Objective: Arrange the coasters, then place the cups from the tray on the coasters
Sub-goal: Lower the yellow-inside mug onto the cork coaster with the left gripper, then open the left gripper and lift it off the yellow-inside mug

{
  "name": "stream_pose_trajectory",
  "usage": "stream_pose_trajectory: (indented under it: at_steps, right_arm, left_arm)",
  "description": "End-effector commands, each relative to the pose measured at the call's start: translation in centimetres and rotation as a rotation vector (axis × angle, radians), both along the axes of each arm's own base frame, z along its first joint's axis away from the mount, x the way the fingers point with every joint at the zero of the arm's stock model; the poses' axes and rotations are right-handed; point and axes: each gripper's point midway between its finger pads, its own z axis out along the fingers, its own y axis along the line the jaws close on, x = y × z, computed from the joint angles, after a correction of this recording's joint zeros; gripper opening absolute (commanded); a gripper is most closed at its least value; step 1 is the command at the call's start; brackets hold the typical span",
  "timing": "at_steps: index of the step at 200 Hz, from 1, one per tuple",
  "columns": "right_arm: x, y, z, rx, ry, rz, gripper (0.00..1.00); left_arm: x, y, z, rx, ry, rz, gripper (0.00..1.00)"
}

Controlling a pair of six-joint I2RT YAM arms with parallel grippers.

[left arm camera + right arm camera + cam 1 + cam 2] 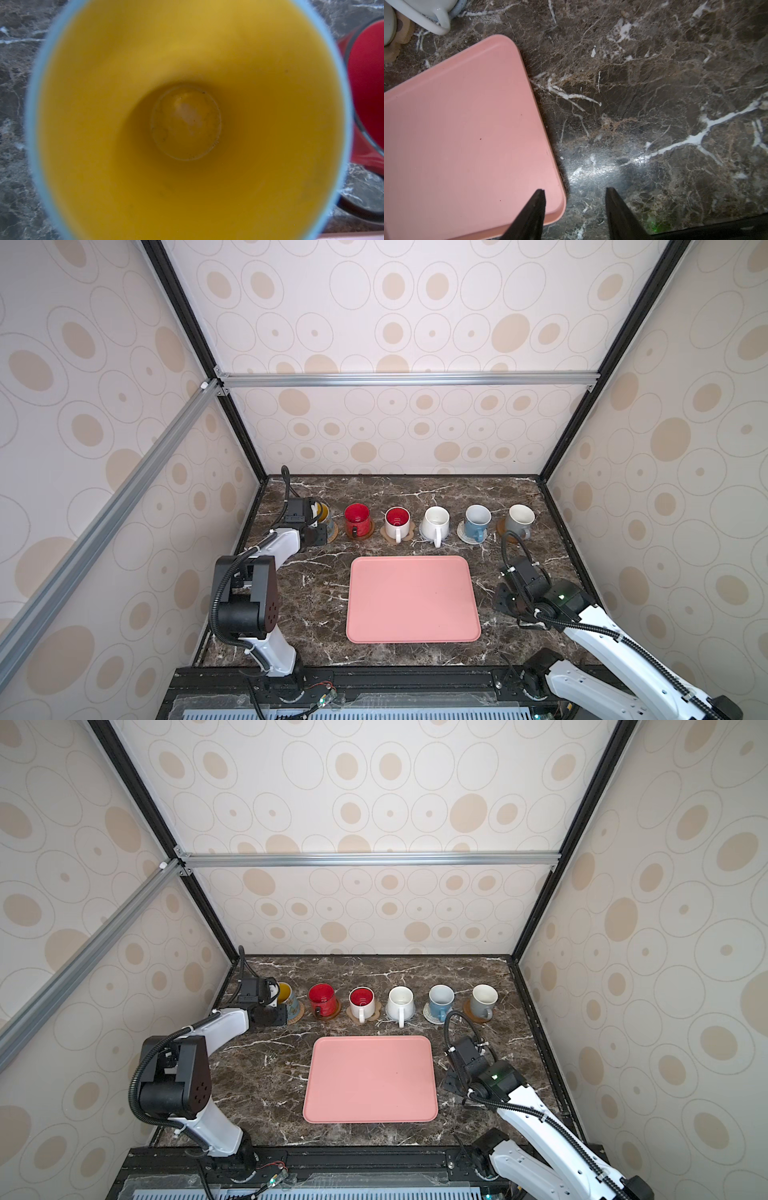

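Observation:
Six cups stand in a row along the back, each on a coaster: blue with yellow inside (322, 512), red (357, 519), white with red inside (397, 520), white (435, 522), light blue (477, 519) and grey-white (520, 519). My left gripper (314, 526) sits against the near side of the blue cup (286, 994), shut on it. Its wrist view looks straight down into the yellow inside (187, 124), and the fingers are hidden. The pink tray (411, 601) lies bare. My right gripper (574, 192) hangs open and holds nothing, over the tray's (456, 135) right edge.
The paw-shaped coaster (409, 534) and a brown wooden disc (502, 526) peek out from under their cups. In the left wrist view the red cup (367, 93) stands close beside the blue one. Dark marble table (519, 497) runs to patterned walls on three sides.

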Motion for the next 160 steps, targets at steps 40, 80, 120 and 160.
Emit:
stream_pose_trajectory:
  at_steps: [40, 80, 120, 160]
  right_arm:
    - [-0.7, -1.1, -0.2, -0.024, 0.003, -0.037, 0.50]
    - [-0.5, -1.0, 0.0, -0.024, -0.003, -0.034, 0.51]
    - [-0.2, -1.0, 0.5, -0.037, -0.012, -0.021, 0.51]
    - [0.0, -1.1, 0.7, -0.048, -0.015, -0.014, 0.51]
  left_arm:
    - [1.3, 0.9, 1.2, 0.037, -0.080, 0.004, 0.17]
    - [0.9, 0.9, 1.8, 0.039, -0.090, 0.008, 0.31]
    - [-0.4, 1.0, 1.8, 0.033, -0.095, 0.020, 0.46]
    - [-1.3, 1.0, 2.8, 0.038, -0.107, 0.021, 0.62]
